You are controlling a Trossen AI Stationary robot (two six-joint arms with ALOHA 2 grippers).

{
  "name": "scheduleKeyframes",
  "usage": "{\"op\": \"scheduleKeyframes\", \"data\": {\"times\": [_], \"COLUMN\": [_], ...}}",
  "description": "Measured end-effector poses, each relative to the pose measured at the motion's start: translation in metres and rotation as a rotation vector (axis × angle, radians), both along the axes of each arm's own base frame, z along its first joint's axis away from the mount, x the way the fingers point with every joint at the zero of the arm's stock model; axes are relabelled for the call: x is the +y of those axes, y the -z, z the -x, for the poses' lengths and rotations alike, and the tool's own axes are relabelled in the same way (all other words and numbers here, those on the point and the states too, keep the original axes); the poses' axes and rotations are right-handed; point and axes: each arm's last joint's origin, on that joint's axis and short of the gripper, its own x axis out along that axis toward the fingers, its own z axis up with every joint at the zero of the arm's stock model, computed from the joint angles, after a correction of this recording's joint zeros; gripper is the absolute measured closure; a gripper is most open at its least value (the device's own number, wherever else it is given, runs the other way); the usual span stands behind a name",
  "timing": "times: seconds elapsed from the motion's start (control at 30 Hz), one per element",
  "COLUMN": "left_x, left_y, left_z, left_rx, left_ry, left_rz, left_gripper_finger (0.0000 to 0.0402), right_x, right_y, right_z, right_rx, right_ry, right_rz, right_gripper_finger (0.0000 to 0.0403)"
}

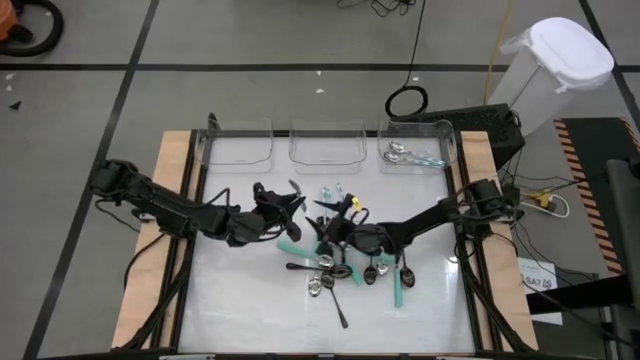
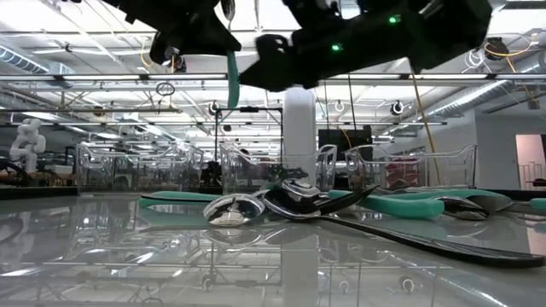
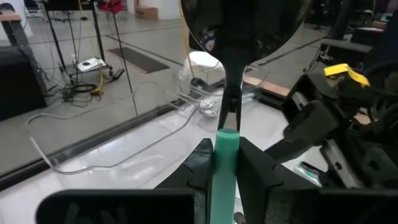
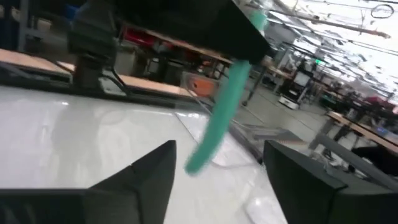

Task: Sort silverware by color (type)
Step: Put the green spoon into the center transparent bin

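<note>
My left gripper [image 1: 283, 207] hangs above the table's middle, shut on a spoon with a teal-green handle [image 2: 232, 81] and a dark shiny bowl [image 3: 242, 25]. My right gripper [image 1: 332, 232] is open just to its right, above the silverware pile. In the right wrist view its fingers [image 4: 155, 174] stand wide apart, facing the hanging teal handle [image 4: 217, 118], and nothing lies between them. The pile [image 1: 350, 265] of dark spoons and teal-handled ones lies loose on the white table top. Pale-blue-handled silverware [image 1: 405, 155] lies in the far right clear bin. My left gripper pinches the spoon's teal handle [image 3: 225, 163] between its two fingers, close to where the handle meets the metal neck. The fingers lie across the spoon. The spoon is lifted clear of the table. Its bowl stands above the fingers and its handle end [image 4: 194, 163] hangs slanting below them.
Three clear bins stand in a row along the far edge: left [image 1: 240, 143], middle [image 1: 325, 143], right [image 1: 440, 135]. Wooden rails [image 1: 175, 180] border the white table top on both sides. A white container [image 1: 560, 70] stands beyond the far right corner. Bare surface lies near the front left [image 1: 240, 300].
</note>
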Motion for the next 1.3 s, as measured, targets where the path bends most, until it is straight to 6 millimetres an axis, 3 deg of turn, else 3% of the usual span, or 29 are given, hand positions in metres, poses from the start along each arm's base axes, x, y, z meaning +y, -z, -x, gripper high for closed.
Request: {"op": "scheduleKeyframes", "data": {"times": [0.17,0.37,0.5,0.73,0.97,1.17,1.3], "left_x": [-0.006,-0.008,-0.012,-0.013,-0.014,-0.017,-0.019], "left_y": [0.003,0.001,0.0,0.002,0.005,0.003,0.0], "left_z": [-0.002,-0.001,0.0,0.002,0.004,0.006,0.011], "left_rx": [-0.009,-0.019,-0.019,-0.003,-0.006,0.027,0.084], "left_ry": [0.005,0.007,0.005,-0.008,-0.02,0.006,0.026], "left_rz": [-0.007,-0.009,-0.02,-0.033,0.013,-0.026,-0.07], "left_gripper_finger": [0.0357,0.0357,0.0357,0.0354,0.0286,0.0217,0.0198], "right_x": [-0.003,-0.008,-0.012,-0.014,-0.013,-0.017,-0.02], "right_y": [0.001,0.003,0.003,0.002,-0.004,-0.031,-0.051], "right_z": [-0.018,-0.032,-0.033,-0.033,-0.028,-0.011,0.007], "right_rx": [0.0,0.005,-0.006,-0.007,0.086,0.183,0.25], "right_ry": [0.001,0.024,0.034,0.062,0.033,0.042,0.057], "right_rz": [-0.06,-0.102,-0.115,-0.107,-0.077,-0.1,-0.123], "right_gripper_finger": [0.0153,0.0183,0.0231,0.0357,0.0359,0.0359,0.0359]}}
